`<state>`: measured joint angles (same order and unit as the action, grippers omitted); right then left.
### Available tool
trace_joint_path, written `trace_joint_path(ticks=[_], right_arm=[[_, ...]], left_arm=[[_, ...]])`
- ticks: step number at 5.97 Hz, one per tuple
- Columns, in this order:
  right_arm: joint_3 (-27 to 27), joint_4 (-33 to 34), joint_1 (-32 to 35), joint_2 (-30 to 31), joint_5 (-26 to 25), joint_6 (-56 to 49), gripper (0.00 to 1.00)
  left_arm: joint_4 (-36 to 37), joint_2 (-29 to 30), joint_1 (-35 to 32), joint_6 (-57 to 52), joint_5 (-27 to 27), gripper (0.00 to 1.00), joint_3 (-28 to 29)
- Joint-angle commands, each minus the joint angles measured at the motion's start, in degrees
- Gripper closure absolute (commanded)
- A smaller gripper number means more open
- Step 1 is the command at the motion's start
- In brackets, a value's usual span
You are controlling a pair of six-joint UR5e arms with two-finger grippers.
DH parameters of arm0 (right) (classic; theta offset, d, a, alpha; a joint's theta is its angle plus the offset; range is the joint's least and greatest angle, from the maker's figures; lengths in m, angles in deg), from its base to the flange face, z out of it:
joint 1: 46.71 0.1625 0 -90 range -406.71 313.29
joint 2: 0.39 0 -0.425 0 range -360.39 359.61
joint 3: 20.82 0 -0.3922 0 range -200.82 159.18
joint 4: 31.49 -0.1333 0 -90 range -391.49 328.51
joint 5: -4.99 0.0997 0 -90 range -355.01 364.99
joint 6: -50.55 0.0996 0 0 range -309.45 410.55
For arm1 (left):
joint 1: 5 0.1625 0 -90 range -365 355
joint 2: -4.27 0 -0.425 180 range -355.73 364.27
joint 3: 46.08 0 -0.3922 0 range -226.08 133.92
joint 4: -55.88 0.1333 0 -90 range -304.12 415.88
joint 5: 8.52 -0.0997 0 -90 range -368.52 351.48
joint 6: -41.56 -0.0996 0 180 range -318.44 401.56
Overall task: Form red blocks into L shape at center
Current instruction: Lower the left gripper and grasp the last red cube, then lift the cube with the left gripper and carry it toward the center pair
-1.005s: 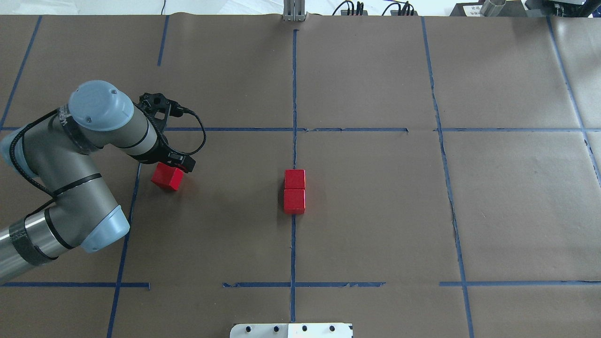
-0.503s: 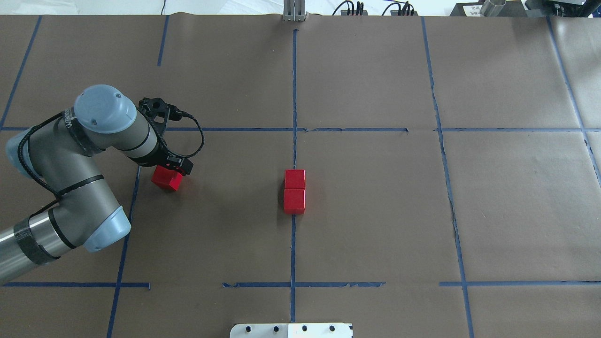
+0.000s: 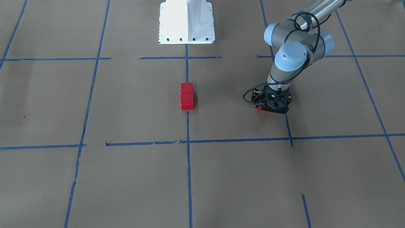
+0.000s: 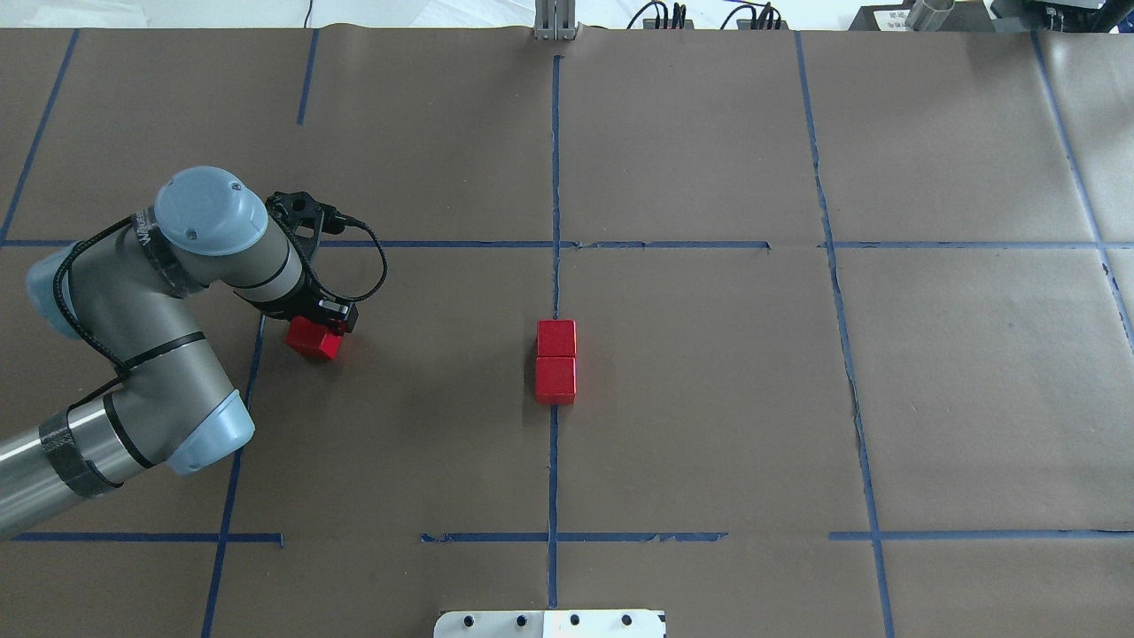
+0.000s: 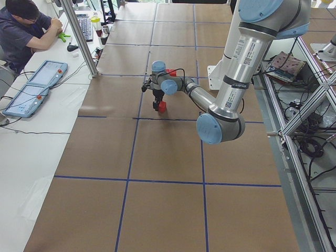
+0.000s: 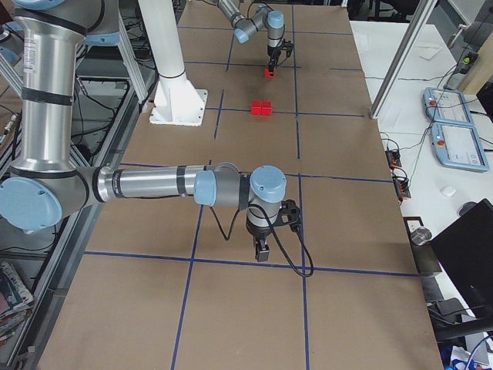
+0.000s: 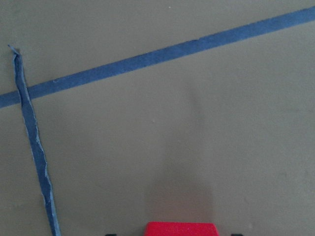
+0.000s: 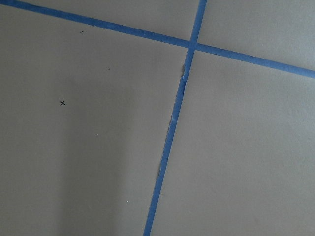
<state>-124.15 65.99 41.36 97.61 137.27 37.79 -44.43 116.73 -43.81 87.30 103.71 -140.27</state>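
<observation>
Two red blocks (image 4: 555, 338) (image 4: 555, 379) sit touching in a straight line on the blue tape line (image 4: 553, 461) at the center (image 4: 620, 354); they also show in the front view (image 3: 187, 95). The third red block (image 4: 312, 341) lies far to the left. My left gripper (image 4: 328, 319) is right over it, open, fingers either side; the left wrist view shows the block's top (image 7: 180, 229) at the bottom edge. My right gripper (image 6: 262, 250) shows only in the exterior right view, low over bare paper; I cannot tell whether it is open.
The white robot base plate (image 4: 549, 623) sits at the near table edge. Blue tape lines (image 4: 443, 244) grid the brown paper. An operator (image 5: 26, 31) and teach pendants (image 5: 37, 86) are at a side table beyond the far edge.
My left arm has shifted slightly and its gripper has come down over the third red block, hiding more of it. The two center blocks have not moved.
</observation>
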Motion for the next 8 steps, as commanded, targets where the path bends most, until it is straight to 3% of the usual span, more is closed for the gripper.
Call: trace_joint_path(ticks=[1, 2, 4, 6, 8], right_arm=[[-0.1, 0.1, 0.0, 0.0, 0.0, 0.0, 0.0], [-0.1, 0.0, 0.0, -0.1, 0.0, 0.0, 0.0], [-0.1, 0.1, 0.0, -0.1, 0.0, 0.0, 0.0], [0.0, 0.1, 0.0, -0.1, 0.1, 0.1, 0.0], [0.1, 0.1, 0.0, -0.1, 0.0, 0.0, 0.0]], left_arm=[[0.0, 0.1, 0.0, 0.1, 0.1, 0.71, 0.1], [0.9, 0.4, -0.2, 0.4, 0.1, 0.84, -1.0], [10.2, 2.1, -3.5, 15.1, 0.1, 0.87, -8.8], [13.3, 6.7, -2.8, 57.9, -0.6, 0.88, -11.2], [13.5, 11.2, 2.0, 88.8, -0.8, 0.88, -9.8]])
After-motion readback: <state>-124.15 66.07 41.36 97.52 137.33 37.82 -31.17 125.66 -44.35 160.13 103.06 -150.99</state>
